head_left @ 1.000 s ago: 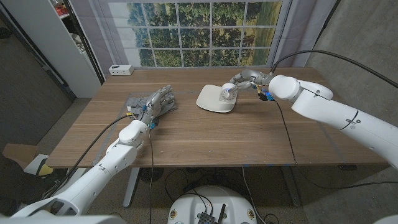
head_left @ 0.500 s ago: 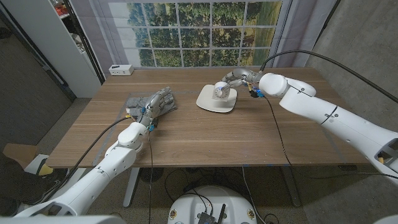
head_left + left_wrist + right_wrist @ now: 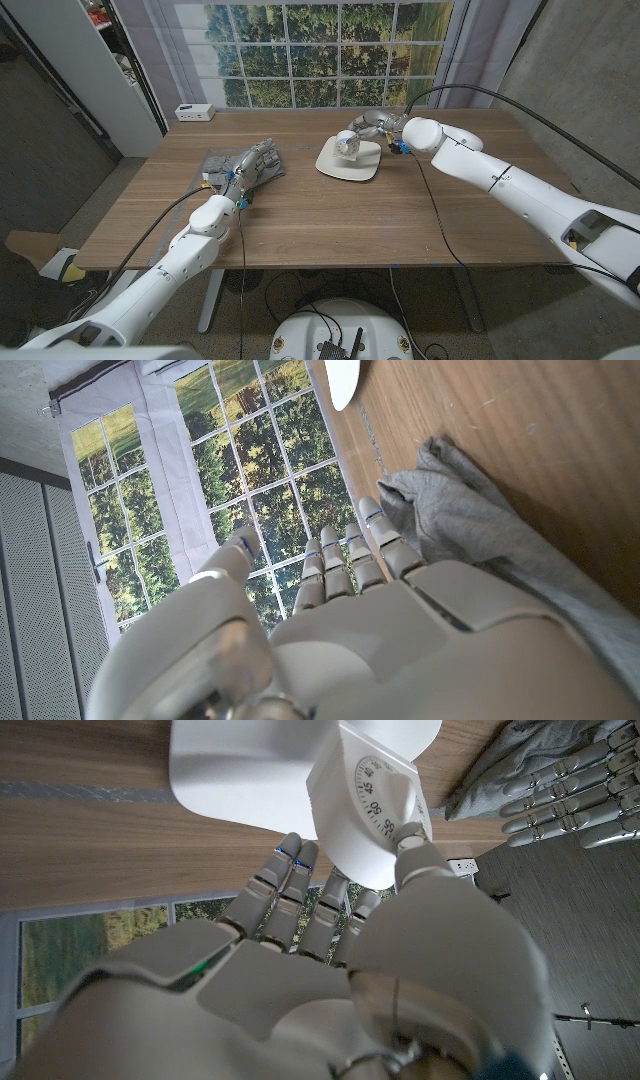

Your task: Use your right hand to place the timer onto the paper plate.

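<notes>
right hand (image 3: 366,128) grips the timer (image 3: 346,145) between thumb and fingers, held over the paper plate (image 3: 348,160) toward its 12 o'clock rim, apparently for set-down.

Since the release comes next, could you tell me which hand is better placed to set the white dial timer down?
The right hand: it holds the white dial timer over the white paper plate; the left hand rests far off.

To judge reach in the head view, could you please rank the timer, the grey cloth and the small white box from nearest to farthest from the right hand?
1. Timer, held in the right hand over the paper plate.
2. Grey cloth, under the left hand.
3. Small white box, far-left table corner.
</notes>
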Tool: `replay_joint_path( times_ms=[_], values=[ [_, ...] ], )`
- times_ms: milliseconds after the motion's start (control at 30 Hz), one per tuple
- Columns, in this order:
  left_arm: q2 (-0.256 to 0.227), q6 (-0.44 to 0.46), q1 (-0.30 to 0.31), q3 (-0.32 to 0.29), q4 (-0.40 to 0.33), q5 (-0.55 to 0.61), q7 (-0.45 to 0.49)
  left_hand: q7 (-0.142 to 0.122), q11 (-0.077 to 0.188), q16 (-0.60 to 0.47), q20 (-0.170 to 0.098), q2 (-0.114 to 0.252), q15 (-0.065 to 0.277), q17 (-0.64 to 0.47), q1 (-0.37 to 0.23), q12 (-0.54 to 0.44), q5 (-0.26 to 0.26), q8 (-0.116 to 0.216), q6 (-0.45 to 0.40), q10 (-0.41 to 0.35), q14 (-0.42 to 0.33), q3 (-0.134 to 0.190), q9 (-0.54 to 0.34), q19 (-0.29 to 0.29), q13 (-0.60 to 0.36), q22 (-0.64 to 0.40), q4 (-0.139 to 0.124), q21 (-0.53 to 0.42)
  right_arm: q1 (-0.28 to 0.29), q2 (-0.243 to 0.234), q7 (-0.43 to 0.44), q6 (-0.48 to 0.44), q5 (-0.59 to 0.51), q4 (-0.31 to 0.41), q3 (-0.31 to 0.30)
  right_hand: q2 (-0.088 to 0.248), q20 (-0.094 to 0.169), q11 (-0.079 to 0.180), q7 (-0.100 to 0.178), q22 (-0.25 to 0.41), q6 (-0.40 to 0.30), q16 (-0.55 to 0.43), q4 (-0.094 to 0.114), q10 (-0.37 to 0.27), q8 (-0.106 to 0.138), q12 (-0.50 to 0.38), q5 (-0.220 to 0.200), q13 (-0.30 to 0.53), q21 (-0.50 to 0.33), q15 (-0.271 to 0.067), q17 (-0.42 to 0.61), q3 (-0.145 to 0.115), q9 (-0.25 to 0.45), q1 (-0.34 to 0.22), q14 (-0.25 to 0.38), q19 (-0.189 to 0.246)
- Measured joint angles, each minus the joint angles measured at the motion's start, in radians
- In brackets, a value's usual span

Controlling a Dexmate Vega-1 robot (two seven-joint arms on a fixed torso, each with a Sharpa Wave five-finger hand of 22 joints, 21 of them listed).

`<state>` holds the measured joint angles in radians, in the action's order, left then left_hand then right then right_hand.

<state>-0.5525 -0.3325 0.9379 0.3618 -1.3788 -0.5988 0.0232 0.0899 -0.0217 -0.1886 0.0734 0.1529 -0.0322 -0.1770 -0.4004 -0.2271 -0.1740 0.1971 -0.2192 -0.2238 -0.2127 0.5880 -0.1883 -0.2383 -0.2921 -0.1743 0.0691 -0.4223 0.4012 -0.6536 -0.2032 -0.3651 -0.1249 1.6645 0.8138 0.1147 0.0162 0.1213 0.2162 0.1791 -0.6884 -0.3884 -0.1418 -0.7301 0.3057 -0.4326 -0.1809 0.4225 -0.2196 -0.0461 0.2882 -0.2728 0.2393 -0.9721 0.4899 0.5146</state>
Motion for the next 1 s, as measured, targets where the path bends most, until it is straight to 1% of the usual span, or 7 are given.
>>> replay_joint_path(
  times_ms=[67, 100, 133, 467, 700, 833, 1000],
  values=[
    [0.0, 0.0, -0.001, 0.0, 0.0, 0.0, 0.0, 0.0, -0.003, 0.0, 0.0, 0.0, 0.0, 0.0, 0.0, 0.0, 0.0, 0.0, 0.0, -0.003, 0.0, 0.0, 0.0, 0.0, 0.0, 0.0, 0.0, 0.0, 0.0, 0.0, -0.006, 0.008, -0.001, 0.0, 0.0, 0.0, 0.0, 0.0, 0.0, 0.0, 0.0, 0.0, 0.0, 0.0, 0.0, 0.0, 0.0, 0.002, 0.0, -0.002, 0.002, 0.0, 0.001, 0.0, -0.002, 0.0],
    [0.0, 0.002, -0.001, 0.0, 0.0, 0.0, 0.0, 0.0, -0.003, 0.0, 0.0, 0.0, 0.0, 0.0, 0.0, 0.0, 0.0, 0.0, 0.0, -0.003, 0.0, 0.0, 0.0, 0.0, 0.0, 0.0, 0.0, 0.0, -0.02, 0.029, -0.01, 0.012, -0.002, -0.057, 0.014, 0.002, 0.0, 0.0, 0.0, 0.0, 0.0, 0.0, 0.0, 0.0, 0.0, 0.0, 0.0, 0.003, 0.0, -0.002, 0.002, 0.0, 0.003, -0.002, -0.002, 0.0],
    [-0.001, 0.003, -0.002, 0.0, 0.0, 0.0, 0.0, 0.0, -0.003, 0.0, 0.0, 0.0, 0.0, 0.0, 0.0, 0.0, 0.0, 0.0, 0.0, -0.003, 0.0, 0.0, 0.0, 0.0, 0.0, 0.0, 0.0, 0.0, -0.026, 0.036, -0.015, 0.018, -0.002, -0.073, 0.018, 0.003, 0.0, 0.0, 0.0, 0.0, 0.0, 0.0, 0.0, 0.0, -0.004, 0.001, 0.0, 0.003, 0.0, -0.002, 0.002, 0.002, 0.005, -0.003, -0.002, 0.0],
    [-0.004, 0.011, -0.003, 0.0, -0.009, 0.003, 0.008, -0.004, -0.003, 0.0, 0.0, 0.0, 0.0, 0.0, 0.0, 0.0, 0.0, 0.0, -0.004, -0.003, 0.0, 0.0, 0.0, 0.0, 0.0, 0.0, 0.0, 0.004, -0.062, 0.082, -0.054, 0.046, -0.001, -0.182, 0.045, 0.005, -0.005, -0.01, 0.004, 0.0, 0.004, 0.0, 0.004, 0.033, -0.014, 0.01, 0.0, 0.009, 0.0, 0.002, 0.002, 0.012, 0.005, -0.005, -0.02, -0.005],
    [-0.006, 0.017, -0.003, 0.0, -0.02, 0.009, 0.017, 0.001, 0.0, 0.0, 0.004, 0.0, 0.0, 0.0, 0.0, 0.0, 0.0, 0.0, -0.01, -0.007, 0.0, 0.0, 0.0, -0.004, 0.0, 0.0, 0.0, 0.004, -0.075, 0.093, -0.069, 0.057, 0.006, -0.219, 0.052, 0.011, -0.009, -0.014, 0.004, 0.0, 0.004, 0.0, 0.004, 0.061, -0.017, 0.026, -0.001, 0.004, 0.005, 0.001, 0.002, 0.021, 0.003, 0.0, -0.035, -0.009],
    [-0.007, 0.021, -0.001, 0.0, -0.026, 0.012, 0.024, 0.001, 0.0, 0.0, 0.004, 0.0, 0.0, 0.0, 0.0, 0.0, 0.0, 0.0, -0.01, -0.007, 0.0, 0.003, 0.0, -0.004, 0.0, 0.0, 0.003, 0.004, -0.078, 0.094, -0.078, 0.062, 0.01, -0.231, 0.054, 0.011, -0.006, -0.02, 0.006, 0.0, 0.015, 0.004, 0.004, 0.095, -0.031, 0.049, -0.001, -0.001, 0.005, 0.002, 0.005, 0.027, 0.002, 0.0, -0.052, -0.013],
    [-0.008, 0.022, 0.001, 0.0, -0.034, 0.015, 0.029, 0.001, 0.0, 0.0, 0.004, 0.0, 0.0, 0.0, 0.0, 0.0, 0.0, 0.0, -0.01, -0.007, 0.0, 0.004, 0.0, -0.004, 0.0, 0.0, 0.004, 0.008, -0.081, 0.093, -0.088, 0.064, 0.016, -0.233, 0.054, 0.011, -0.017, -0.027, 0.005, 0.0, 0.039, 0.009, 0.007, 0.147, -0.047, 0.081, -0.001, -0.01, 0.011, 0.004, 0.007, 0.032, -0.003, 0.0, -0.082, -0.024]
  ],
)
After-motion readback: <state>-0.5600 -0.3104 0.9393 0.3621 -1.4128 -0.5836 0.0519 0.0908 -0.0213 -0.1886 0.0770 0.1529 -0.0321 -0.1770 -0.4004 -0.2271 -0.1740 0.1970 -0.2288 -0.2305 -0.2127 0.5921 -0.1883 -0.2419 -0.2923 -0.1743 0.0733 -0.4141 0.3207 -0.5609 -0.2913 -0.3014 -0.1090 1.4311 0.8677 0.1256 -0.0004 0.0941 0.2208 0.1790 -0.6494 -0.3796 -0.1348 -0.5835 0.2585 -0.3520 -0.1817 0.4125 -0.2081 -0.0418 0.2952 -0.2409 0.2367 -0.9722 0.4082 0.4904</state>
